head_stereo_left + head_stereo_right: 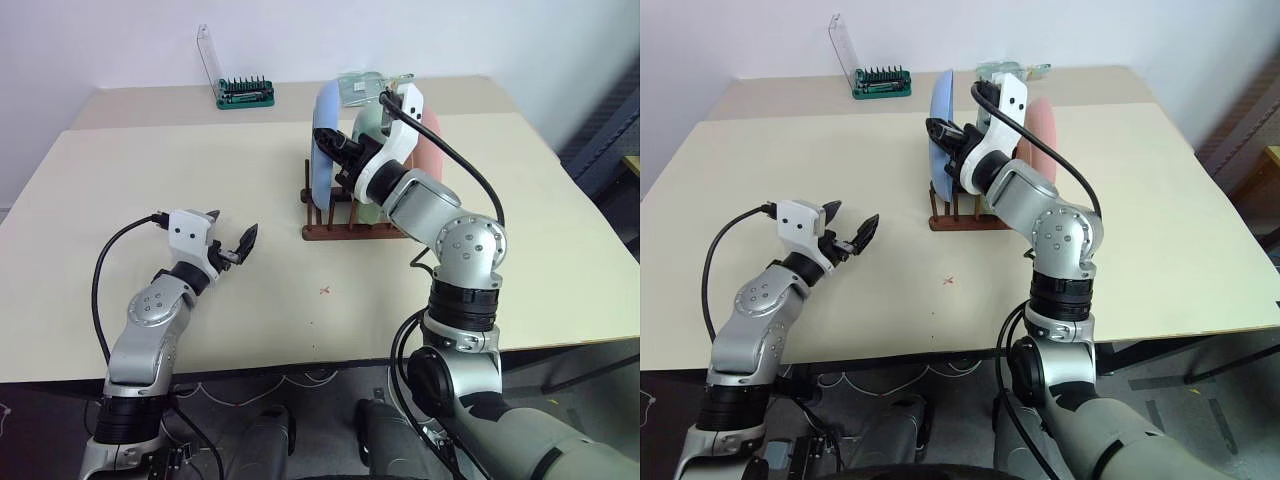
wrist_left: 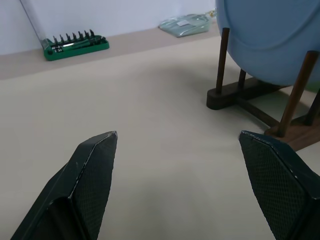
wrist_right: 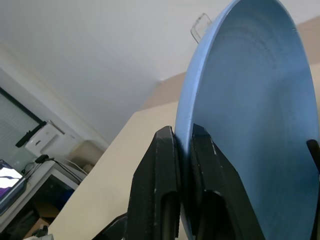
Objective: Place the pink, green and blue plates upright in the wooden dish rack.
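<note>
Green plate [image 1: 368, 122] mostly hidden behind the right gripper [image 1: 338, 150] and its arm, pink plate [image 1: 1040, 125] half covered beyond it, blue plate [image 3: 250, 130] well inside the frame edge.

Lab: bare table [image 1: 120, 200], screwdriver-bit holder [image 1: 245, 93]

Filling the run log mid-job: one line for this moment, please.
rack: blue, green, pink plates upright | right gripper: fingers either side of blue rim | left gripper: open, empty, above table

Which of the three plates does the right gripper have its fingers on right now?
The blue plate, at the rack's left end; the right gripper has its rim between its fingers. The green plate and pink plate stand behind, untouched.
</note>
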Motion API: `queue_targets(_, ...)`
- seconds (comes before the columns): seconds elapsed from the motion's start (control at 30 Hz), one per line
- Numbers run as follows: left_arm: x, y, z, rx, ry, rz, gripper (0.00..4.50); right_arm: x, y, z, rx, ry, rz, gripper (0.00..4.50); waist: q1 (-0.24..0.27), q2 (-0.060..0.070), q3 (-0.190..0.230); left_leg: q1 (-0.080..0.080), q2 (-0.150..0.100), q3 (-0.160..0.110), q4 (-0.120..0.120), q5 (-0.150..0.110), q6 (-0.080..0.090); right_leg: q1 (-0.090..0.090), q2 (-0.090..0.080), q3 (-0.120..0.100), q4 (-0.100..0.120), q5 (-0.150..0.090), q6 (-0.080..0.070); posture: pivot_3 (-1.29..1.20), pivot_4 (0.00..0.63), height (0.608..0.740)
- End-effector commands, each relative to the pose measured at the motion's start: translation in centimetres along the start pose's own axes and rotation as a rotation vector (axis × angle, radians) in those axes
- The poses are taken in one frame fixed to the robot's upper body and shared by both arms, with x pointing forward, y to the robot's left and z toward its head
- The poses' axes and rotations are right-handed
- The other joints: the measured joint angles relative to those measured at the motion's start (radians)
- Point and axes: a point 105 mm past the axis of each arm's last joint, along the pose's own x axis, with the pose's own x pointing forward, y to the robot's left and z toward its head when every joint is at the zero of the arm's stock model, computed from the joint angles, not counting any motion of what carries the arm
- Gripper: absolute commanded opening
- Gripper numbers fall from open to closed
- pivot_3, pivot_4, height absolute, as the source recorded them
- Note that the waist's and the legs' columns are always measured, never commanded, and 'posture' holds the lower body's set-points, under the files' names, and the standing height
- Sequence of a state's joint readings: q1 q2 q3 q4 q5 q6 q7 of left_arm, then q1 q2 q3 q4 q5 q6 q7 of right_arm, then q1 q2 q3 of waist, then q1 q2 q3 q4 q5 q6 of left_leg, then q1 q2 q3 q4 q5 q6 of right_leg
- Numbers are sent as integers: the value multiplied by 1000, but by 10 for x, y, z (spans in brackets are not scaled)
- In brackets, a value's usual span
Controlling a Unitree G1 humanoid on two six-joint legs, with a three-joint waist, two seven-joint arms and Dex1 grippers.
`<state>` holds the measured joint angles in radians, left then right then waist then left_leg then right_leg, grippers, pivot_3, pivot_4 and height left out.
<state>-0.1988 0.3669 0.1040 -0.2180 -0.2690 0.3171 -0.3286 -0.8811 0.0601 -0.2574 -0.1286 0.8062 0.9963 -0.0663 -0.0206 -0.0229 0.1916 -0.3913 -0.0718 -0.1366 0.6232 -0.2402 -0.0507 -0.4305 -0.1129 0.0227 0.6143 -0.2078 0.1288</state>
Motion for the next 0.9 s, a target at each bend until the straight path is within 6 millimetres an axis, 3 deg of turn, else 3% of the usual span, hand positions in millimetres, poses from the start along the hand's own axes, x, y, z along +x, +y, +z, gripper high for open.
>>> queue_targets(0.03,-2,-4,13,22,-49,-15,4034,1,19,15,-31,-46,57,1962,0,0,0,0,0,0,0,0,0,0,0,0,0,0,0,0,150,740)
queue_targets(0.07,-2,-4,13,21,-48,-18,4034,1,19,16,-42,-50,55,2397,0,0,0,0,0,0,0,0,0,0,0,0,0,0,0,0,150,740)
queue_targets(0.23,-2,-7,11,19,-41,-28,4034,1,19,20,-58,-57,41,2397,0,0,0,0,0,0,0,0,0,0,0,0,0,0,0,0,150,740)
queue_targets(0.33,-2,-8,11,19,-41,-35,4034,0,25,27,-161,-79,59,2397,0,0,0,0,0,0,0,0,0,0,0,0,0,0,0,0,150,740)
queue_targets(0.47,-2,-11,10,12,-38,-55,4034,-12,65,47,-495,-152,237,2397,0,1,1,0,0,0,0,0,0,0,0,0,0,0,0,0,150,740)
queue_targets(0.57,-2,-11,8,15,-31,-52,4034,-32,78,52,-763,-191,347,2397,0,1,1,0,0,0,0,0,0,0,0,0,-1,0,1,0,150,740)
queue_targets(0.63,-3,-8,6,18,-24,-44,4034,-50,68,59,-809,-200,359,2397,2,0,0,0,0,0,0,0,0,1,0,-1,-2,-1,1,0,150,740)
queue_targets(0.73,-6,-3,2,19,-10,-30,4034,-84,30,71,-817,-169,304,2397,11,-1,-1,0,0,-1,1,0,1,4,0,-1,-3,-1,1,0,150,740)
queue_targets(0.9,-9,-2,-7,20,23,-52,4034,-149,-29,60,-780,35,206,2397,22,2,1,-1,-1,2,4,-3,5,5,-2,-1,-5,-1,1,0,150,740)
